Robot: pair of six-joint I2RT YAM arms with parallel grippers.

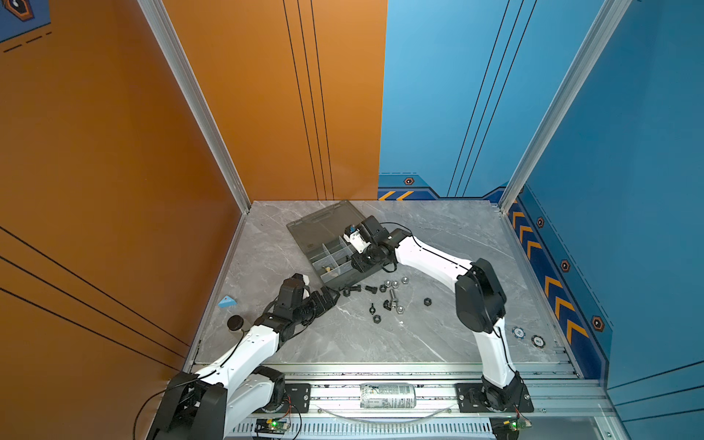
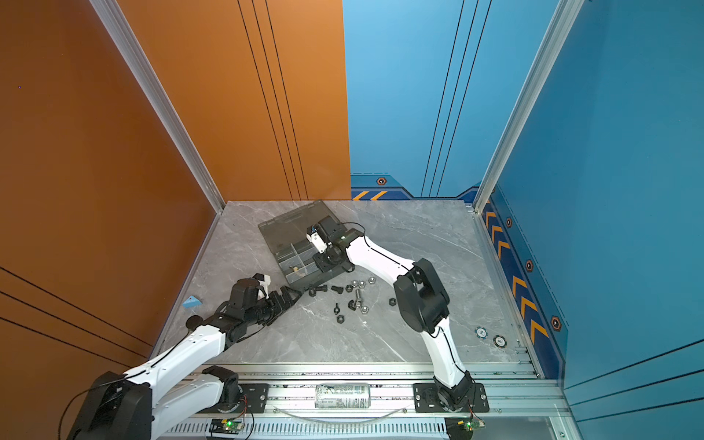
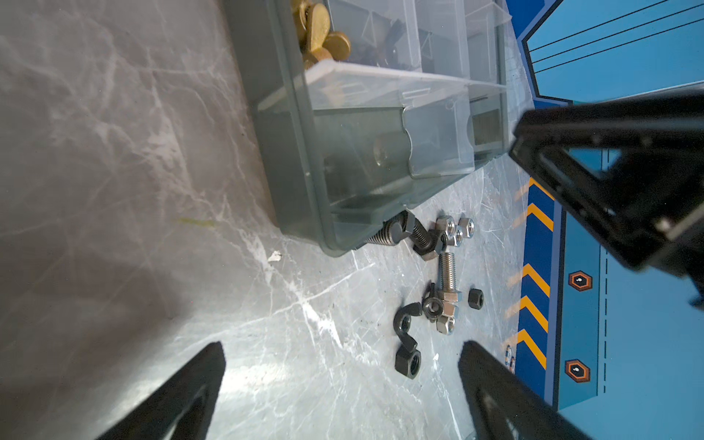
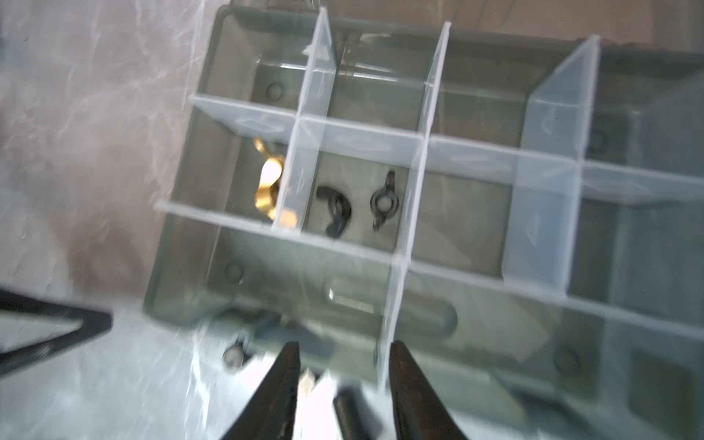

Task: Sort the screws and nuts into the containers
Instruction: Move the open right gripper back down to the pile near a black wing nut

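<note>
Left gripper [image 3: 343, 344] and right gripper [image 4: 343, 346] both gape empty. The right, over the edge of the smoky-grey plastic organizer box [image 4: 183, 301], may clip its wall — scattering short black screws [image 3: 394, 232] alongside.

screws [image 1: 392, 295] and nuts [image 1: 395, 284] lie on the table [image 1: 343, 335] just before the box [image 1: 324, 247].

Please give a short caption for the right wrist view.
Open right gripper near organizer box; two black wing nuts in one compartment.
</note>
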